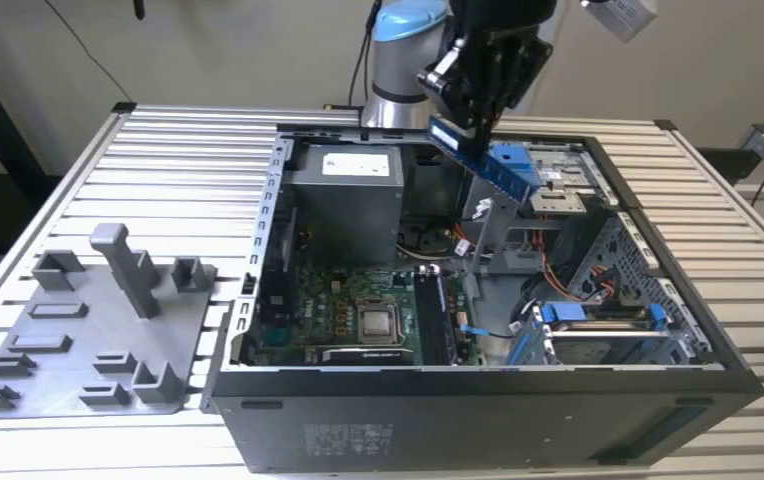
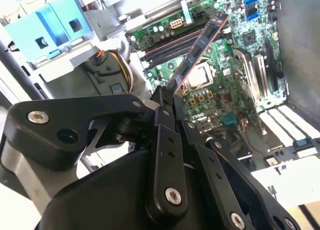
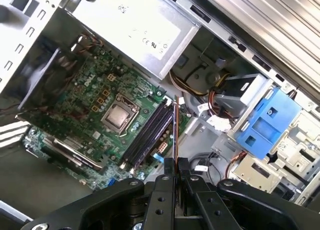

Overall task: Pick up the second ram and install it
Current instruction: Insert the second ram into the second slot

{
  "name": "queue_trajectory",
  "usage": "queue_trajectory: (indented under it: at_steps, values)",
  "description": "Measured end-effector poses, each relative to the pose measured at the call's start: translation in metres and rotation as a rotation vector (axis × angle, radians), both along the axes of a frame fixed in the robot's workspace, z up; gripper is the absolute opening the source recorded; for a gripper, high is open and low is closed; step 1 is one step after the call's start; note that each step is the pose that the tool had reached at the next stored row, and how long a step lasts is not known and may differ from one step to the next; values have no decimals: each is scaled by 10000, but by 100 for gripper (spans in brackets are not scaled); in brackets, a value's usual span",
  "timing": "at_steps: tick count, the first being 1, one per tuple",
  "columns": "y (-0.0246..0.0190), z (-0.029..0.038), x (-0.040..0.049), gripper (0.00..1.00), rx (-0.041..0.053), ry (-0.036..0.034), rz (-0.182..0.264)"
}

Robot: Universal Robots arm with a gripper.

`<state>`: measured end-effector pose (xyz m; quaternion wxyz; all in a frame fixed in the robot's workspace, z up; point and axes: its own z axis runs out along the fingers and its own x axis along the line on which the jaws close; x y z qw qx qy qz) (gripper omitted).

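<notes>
Closest: end effector (image 3: 175,169) pinching second ram (image 2: 200,44) near its middle; stick tilted, held in air above open PC case (image 1: 489,420), well apart from mobo (image 3: 75,99). Pickup done, seating left: ram not yet in black slots (image 3: 147,135) beside CPU socket (image 3: 120,115). Est. approx halfway. Beyond: grey fixture (image 1: 75,350) w/ upright posts on tabletop (image 1: 182,150).

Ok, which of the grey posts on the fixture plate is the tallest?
The tall post with the wider head, near the middle of the plate; the others are much shorter. The gripper is shut on the second ram above the case.
</notes>
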<state>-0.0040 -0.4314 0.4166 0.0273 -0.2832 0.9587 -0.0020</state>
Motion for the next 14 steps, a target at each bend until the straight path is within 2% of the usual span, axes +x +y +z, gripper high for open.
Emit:
queue_trajectory:
  at_steps: [14]
  values:
    - [0, -11, 0, 14, -8, 1, -1830]
